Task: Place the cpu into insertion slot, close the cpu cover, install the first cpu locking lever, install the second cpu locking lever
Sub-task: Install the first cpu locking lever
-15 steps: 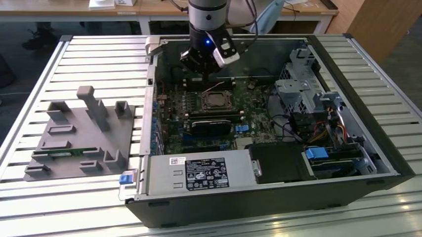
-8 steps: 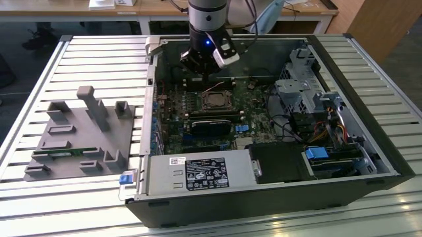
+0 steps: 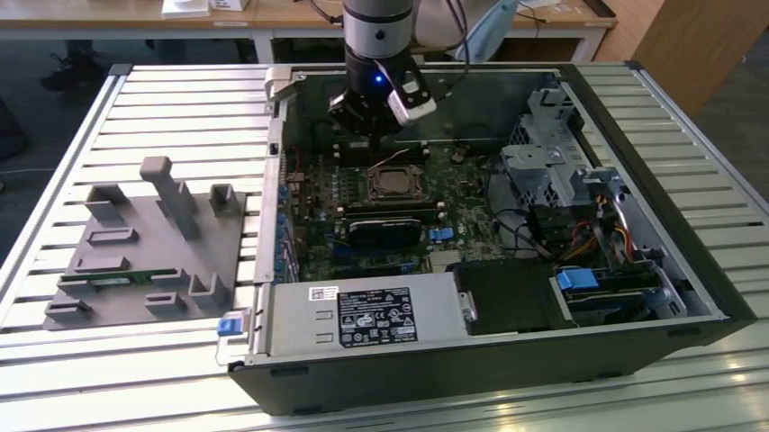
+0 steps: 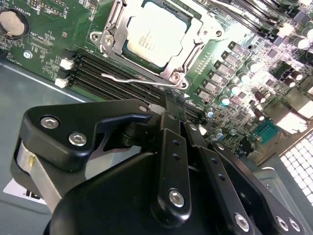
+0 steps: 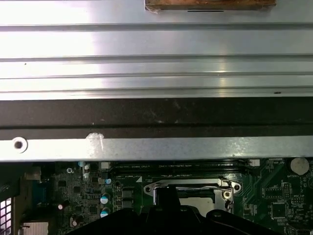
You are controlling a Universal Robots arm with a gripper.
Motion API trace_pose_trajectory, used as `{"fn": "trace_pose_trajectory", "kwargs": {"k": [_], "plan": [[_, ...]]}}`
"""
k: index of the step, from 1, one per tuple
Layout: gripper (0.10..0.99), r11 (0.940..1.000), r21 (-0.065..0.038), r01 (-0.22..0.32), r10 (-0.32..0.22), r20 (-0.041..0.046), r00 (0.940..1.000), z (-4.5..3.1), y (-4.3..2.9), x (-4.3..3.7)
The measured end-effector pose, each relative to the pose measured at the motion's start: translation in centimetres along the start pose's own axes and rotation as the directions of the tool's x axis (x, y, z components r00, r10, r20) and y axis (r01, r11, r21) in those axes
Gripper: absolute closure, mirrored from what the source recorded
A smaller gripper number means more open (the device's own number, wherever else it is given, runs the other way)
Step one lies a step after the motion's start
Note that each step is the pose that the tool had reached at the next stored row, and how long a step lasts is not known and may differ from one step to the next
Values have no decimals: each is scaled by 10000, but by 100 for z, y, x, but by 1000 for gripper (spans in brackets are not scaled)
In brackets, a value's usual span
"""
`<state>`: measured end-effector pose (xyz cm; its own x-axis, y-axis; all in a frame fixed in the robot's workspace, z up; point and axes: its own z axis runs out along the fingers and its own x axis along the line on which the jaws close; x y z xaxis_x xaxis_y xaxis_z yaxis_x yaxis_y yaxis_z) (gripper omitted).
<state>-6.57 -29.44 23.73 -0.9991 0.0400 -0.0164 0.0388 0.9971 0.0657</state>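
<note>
The locking lever [image 4: 139, 78] lies crosswise just beyond the gripper [image 4: 170, 104] (fingers [image 4: 171, 147] pinched together, empty), slanting away from the cpu cover [image 4: 113, 24] edge.

lt: brt, ovhd | glare: tbl slats [image 5: 156, 44], mobo [image 4: 254, 98] | shdw: case [image 3: 481, 378] int dim

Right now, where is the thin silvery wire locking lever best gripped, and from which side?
The thin silvery wire lever slants away from the silvery cover frame. Likely best: pinch its curled free end from above, on the long black memory slots' side, where the frame isn't in the way.
</note>
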Motion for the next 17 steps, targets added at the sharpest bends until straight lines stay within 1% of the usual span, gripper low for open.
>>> {"fn": "trace_pose_trajectory", "kwargs": {"k": [17], "plan": [[980,10000,-2,0,0,1,10000,34,-2,0]]}}
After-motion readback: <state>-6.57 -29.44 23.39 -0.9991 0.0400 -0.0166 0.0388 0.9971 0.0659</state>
